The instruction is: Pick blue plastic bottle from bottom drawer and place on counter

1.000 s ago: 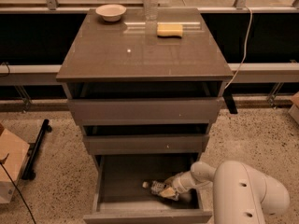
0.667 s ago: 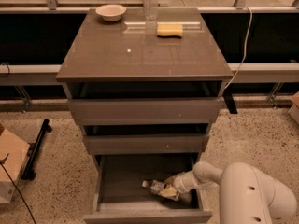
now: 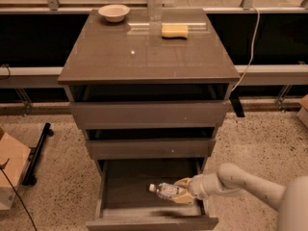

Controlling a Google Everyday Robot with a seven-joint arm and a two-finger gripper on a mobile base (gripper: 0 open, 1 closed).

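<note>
The blue plastic bottle (image 3: 167,191) is held on its side over the open bottom drawer (image 3: 144,222), white cap pointing left. My gripper (image 3: 183,190) reaches over the drawer from the right, and its yellowish fingers (image 3: 183,182) sit on either side of the bottle's base end, shut on it. The bottle is over the drawer's right side, near its front. The counter (image 3: 144,57) is the glossy grey-brown cabinet top above.
On the counter stand a white bowl (image 3: 114,12), a tall clear water bottle (image 3: 154,1) and a yellow sponge (image 3: 174,31). The two upper drawers are slightly pulled out. A cardboard box (image 3: 10,170) sits on the floor at left. A white cable (image 3: 248,47) hangs at right.
My arm's large white link has swung down and to the right. The gripper and the bottle have moved up from the drawer's floor.
</note>
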